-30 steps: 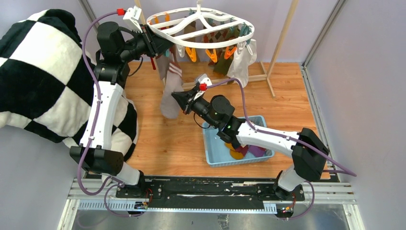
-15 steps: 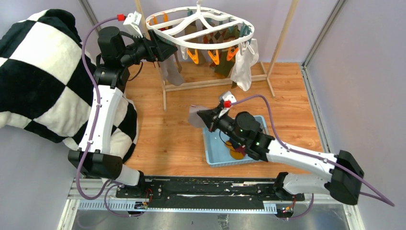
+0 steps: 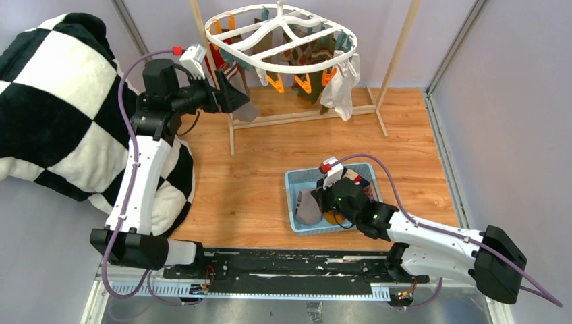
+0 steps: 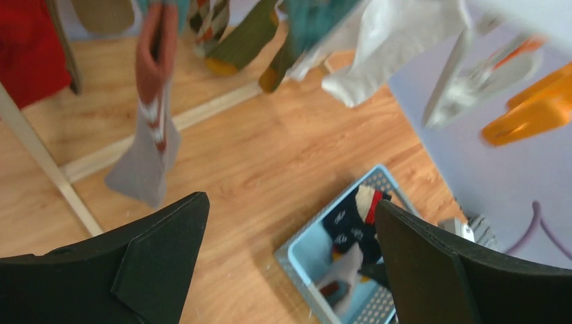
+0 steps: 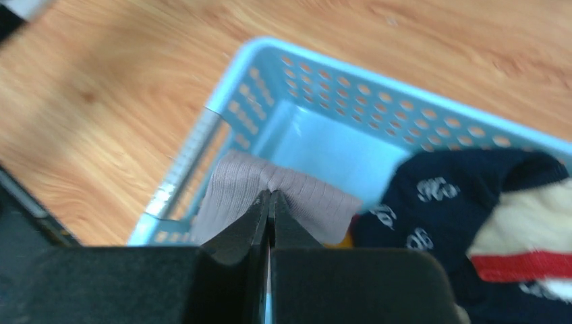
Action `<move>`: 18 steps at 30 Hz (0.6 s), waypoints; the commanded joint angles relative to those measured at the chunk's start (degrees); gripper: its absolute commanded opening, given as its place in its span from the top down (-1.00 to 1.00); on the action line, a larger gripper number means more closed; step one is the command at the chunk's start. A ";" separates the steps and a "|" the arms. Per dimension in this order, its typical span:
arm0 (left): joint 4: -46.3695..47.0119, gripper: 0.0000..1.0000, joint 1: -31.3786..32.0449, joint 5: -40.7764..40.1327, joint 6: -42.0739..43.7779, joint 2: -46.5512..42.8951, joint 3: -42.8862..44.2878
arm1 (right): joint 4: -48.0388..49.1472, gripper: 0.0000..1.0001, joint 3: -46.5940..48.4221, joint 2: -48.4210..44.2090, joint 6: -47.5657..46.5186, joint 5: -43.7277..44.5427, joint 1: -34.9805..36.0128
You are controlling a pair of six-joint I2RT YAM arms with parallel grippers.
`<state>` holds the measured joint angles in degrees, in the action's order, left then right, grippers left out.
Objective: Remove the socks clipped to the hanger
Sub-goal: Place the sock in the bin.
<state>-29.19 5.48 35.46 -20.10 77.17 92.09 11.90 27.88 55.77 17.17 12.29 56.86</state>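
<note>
**Right wrist view: sock pinched over the basket, loads more on the hanger**

Up close, the right gripper (image 5: 270,197) has its jaws squeezed together on a fold of a ribbed grey-mauve sock (image 5: 313,199). The sock hangs over the near corner of the light blue basket (image 5: 378,82). Just beside it in the basket sits a navy sock (image 5: 432,196) with small white marks, and something cream with a red stripe is at the edge of the shot.

The left gripper (image 4: 290,202) is the opposite story, with its jaws spread wide. Floor and basket show through the gap.

From the top camera that left gripper (image 3: 235,100) is parked high up at the left end of the hanger (image 3: 300,69), just under the rim. It covers part of a grey sock there, so I can't tell if they touch. The wooden rack (image 3: 303,116) stands right behind. The big checked blanket (image 3: 54,101) fills the left side.

Socks on the hanger include a white sock (image 3: 340,91) at the right end. Orange clips (image 3: 274,82) dangle underneath.

The left wrist camera adds what the top view hides. A grey sock with a rust cuff and stripes (image 4: 145,155) hangs low, and there's an olive sock (image 4: 243,44) and a red sock (image 4: 27,47), all a bit blurry.

The top view can't show the right jaws, since the wrist is in the way. Only the sock (image 3: 308,208) pokes out.
</note>
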 commanded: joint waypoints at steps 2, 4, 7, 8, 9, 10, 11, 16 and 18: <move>-8.79 -0.99 0.24 -0.95 6.17 -5.46 -5.87 | -13.68 0.88 3.42 3.88 0.47 8.35 -2.31; -10.58 -0.99 0.28 -1.05 7.83 -7.23 -7.72 | -17.15 0.43 6.21 4.87 -1.35 10.76 -2.32; -13.41 -0.99 0.24 -2.67 10.19 -9.39 -8.84 | -19.24 0.03 9.10 3.18 -3.64 10.72 -2.37; -14.54 -0.99 0.16 -3.40 11.15 -9.93 -8.94 | -19.18 -0.03 9.42 1.90 -3.79 10.18 -2.35; -15.46 -0.99 0.09 -4.18 11.98 -10.40 -9.02 | -18.74 -0.07 9.36 0.56 -3.51 9.44 -2.43; -16.34 -0.99 -0.12 -4.81 12.60 -10.83 -9.26 | -17.54 -0.11 8.68 -0.77 -2.79 8.10 -2.64; -16.94 -0.99 -0.49 -5.09 13.11 -11.35 -9.73 | -15.38 -0.13 7.39 -1.95 -1.70 6.33 -2.89; -17.63 -0.99 -3.94 -4.73 14.05 -12.97 -12.18 | -4.40 -0.07 2.21 1.61 3.69 -1.94 -4.72; -18.05 -0.99 -5.23 -4.94 14.90 -12.73 -11.73 | -1.99 0.01 2.10 5.02 3.95 -3.44 -5.08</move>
<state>-44.95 2.55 31.42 -7.84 64.60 80.86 4.99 32.05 56.03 18.37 13.93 53.06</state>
